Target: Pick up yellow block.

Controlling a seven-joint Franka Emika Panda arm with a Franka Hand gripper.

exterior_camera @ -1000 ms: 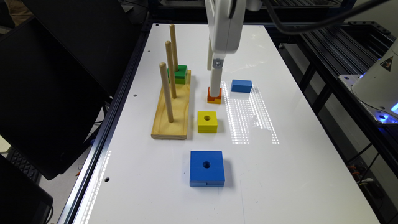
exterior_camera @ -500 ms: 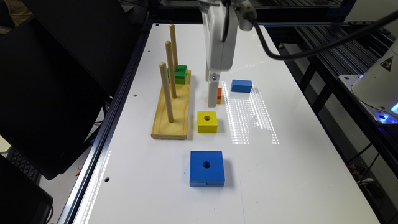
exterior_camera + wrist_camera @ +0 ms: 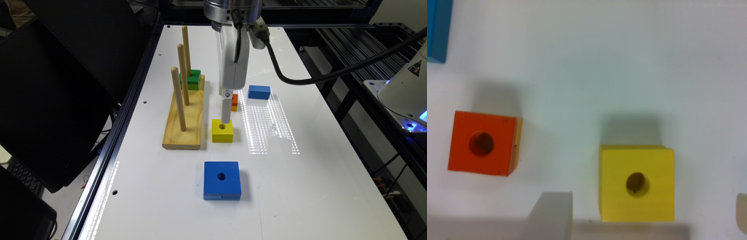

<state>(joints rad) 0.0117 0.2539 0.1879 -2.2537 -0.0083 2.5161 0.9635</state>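
White gripper (image 3: 226, 115) body, silver wrist flange, black cable (image 3: 320, 78), 1 screw.

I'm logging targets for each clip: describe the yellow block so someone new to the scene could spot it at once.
Start at the pale wooden base with three upright pegs on the white table. The yellow square block sits just off its near end, toward the exterior view's right. It is yellow all over with one round centre hole, smaller than the big blue square block.
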